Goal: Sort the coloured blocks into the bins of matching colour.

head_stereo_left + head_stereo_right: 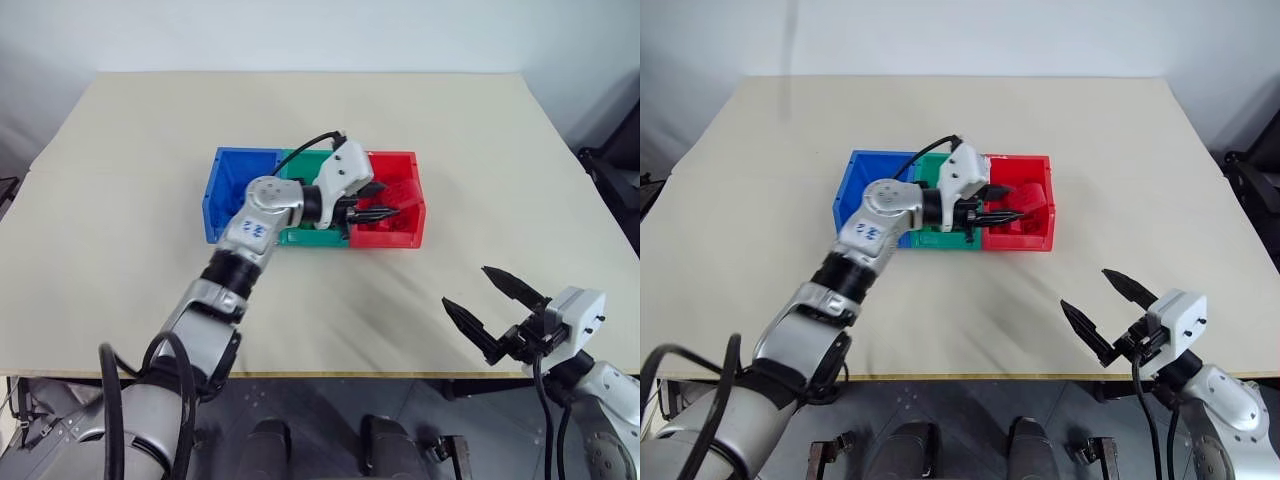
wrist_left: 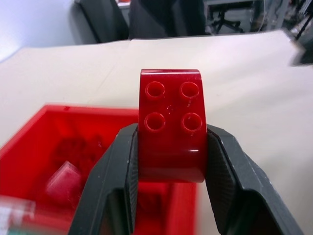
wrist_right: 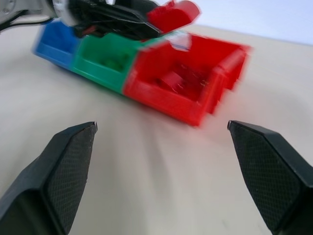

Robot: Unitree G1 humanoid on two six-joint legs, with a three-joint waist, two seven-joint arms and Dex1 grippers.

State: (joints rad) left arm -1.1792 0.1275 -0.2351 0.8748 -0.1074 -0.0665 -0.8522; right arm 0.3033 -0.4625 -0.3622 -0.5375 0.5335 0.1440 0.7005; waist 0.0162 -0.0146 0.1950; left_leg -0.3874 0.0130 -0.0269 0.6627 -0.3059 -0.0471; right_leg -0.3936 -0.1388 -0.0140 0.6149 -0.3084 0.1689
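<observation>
red block (image 2: pixel 171 129) | over red bin (image 1: pixel 405 228) | beige table (image 1: pixel 480 140), grey wall behind

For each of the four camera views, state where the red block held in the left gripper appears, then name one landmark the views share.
Left eye view: red block at the left gripper, above the red bin.
Right eye view: centre, over the same bin.
Left wrist view: centre, clamped between both fingers.
Right wrist view: top centre.
Shared landmark: the red bin.
</observation>
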